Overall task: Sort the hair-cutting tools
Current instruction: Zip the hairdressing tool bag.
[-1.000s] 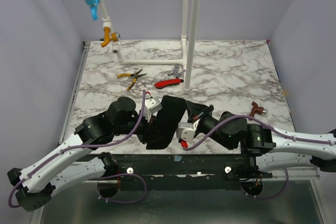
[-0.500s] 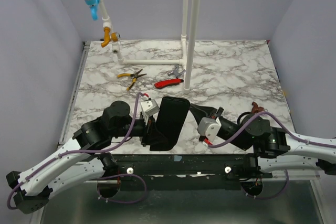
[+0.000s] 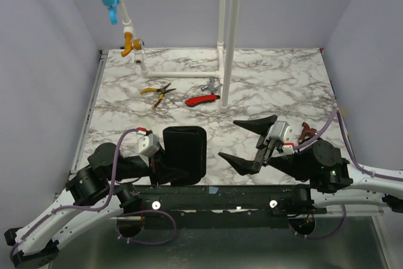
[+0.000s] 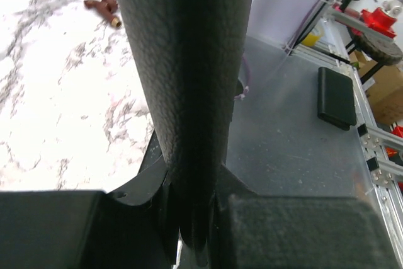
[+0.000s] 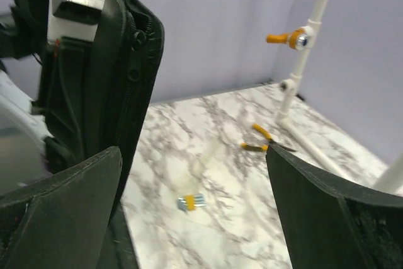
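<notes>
Much of left gripper (image 3: pixel 162 169) behind black pouch (image 3: pixel 184 150)

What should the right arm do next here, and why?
Probably move the open right gripper to the zipper of the black case: the left gripper holds the case upright, its zipper side faces the right gripper, which is empty.

Grained matt pouch (image 3: pixel 184 154), smooth marbled table (image 3: pixel 271 86)

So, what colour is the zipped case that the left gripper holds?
Black all over. The case shows best in the top external view.
</notes>
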Available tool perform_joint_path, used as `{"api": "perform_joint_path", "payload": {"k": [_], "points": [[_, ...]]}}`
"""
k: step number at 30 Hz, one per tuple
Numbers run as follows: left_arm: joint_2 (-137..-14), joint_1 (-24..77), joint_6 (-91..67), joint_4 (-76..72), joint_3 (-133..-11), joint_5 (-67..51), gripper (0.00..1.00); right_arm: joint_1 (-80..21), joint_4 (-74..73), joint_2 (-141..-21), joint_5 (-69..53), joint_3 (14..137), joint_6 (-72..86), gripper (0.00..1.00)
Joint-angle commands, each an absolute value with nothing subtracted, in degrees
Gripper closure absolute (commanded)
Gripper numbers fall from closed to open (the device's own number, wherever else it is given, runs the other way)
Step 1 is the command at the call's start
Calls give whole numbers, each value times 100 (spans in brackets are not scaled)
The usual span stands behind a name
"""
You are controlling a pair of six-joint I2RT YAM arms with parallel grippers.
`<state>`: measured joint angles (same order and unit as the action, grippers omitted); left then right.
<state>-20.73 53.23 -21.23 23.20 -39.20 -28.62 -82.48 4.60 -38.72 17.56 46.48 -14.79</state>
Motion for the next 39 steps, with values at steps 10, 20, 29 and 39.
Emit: {"api": "perform_joint_path", "payload": {"k": [10, 20, 29, 39], "points": [[-2959, 5317, -1258, 2790, -4931, -3801, 100, -8235, 619, -4941, 342, 5961, 1475, 0], [-3498, 5324, -971, 3154, -5435, -4074, 100, -8004, -394, -5913, -83, 6831, 2067, 21], [-3641, 5321, -539, 3621, -5928, -3958, 100, -7563, -580, -5907, -773, 6895, 2346, 77], [-2624, 5309, -1043, 2521, -5311, -1336, 2, -7538, 370, -5722, 789, 6525, 2232, 99]]}}
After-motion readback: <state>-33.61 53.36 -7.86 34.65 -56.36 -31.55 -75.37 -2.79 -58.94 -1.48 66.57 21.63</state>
